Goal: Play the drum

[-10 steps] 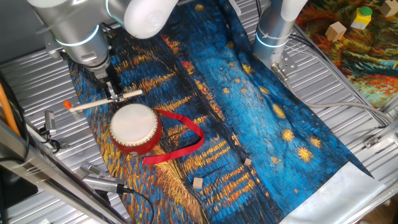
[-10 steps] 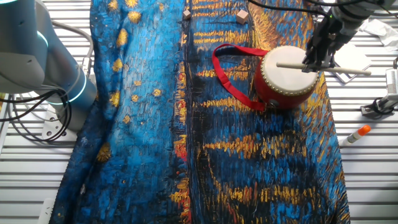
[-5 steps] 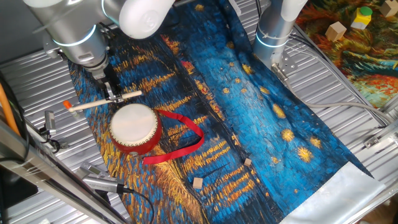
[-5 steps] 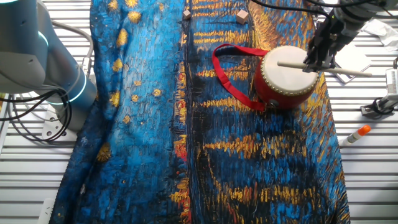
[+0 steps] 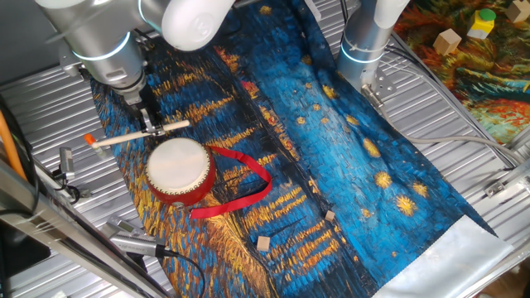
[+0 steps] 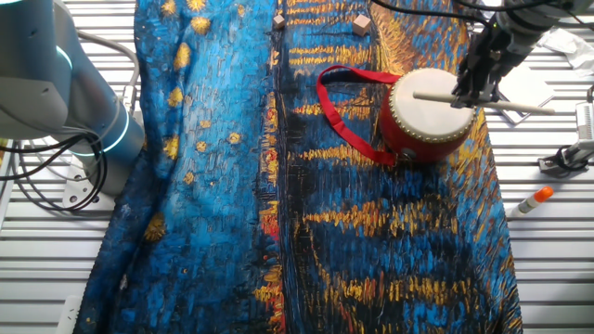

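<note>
A blue and gold painted cloth (image 5: 348, 157) is lying draped across the ribbed metal counter (image 5: 464, 116). Two small wooden cubes (image 5: 263, 242) are sitting on the cloth, well apart from the drum (image 5: 179, 170). An orange-capped marker (image 6: 531, 200) is standing upright on the bare counter off the cloth's edge.

The drum is standing upright near the cloth's edge, its cream skin facing up, while its red ribbon (image 5: 240, 186) is trailing in a loop toward the cloth's middle.

The gripper (image 5: 151, 126) is pinching a thin wooden stick (image 5: 137, 135) closed between its fingers. The stick is lying roughly level; in the other fixed view its free end is reaching over the drum skin. No writing is readable.
</note>
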Tool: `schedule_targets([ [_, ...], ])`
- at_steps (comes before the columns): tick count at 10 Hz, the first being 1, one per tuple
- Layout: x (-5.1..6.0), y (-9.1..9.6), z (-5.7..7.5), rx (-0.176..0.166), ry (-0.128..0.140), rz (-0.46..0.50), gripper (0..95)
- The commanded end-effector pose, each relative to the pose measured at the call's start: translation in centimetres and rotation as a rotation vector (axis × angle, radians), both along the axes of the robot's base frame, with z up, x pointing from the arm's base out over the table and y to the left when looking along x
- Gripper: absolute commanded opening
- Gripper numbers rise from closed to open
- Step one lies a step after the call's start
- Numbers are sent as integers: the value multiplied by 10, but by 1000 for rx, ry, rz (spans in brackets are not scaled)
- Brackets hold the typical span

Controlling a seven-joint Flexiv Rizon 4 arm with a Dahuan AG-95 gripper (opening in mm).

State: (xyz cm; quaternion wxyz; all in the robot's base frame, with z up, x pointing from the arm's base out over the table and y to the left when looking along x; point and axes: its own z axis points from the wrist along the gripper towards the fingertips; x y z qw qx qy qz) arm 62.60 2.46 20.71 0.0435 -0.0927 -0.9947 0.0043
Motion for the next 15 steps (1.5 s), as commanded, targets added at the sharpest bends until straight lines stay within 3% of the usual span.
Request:
schedule_targets([
  [1, 0, 0, 0, 1, -1, 3, 0],
  [6, 0, 0, 0, 3, -4, 7, 0],
  [8, 0, 0, 0, -9, -38, -2, 0],
  [10, 0, 0, 0, -12, -44, -1, 0],
  [15, 0, 0, 0, -4, -27, 19, 0],
])
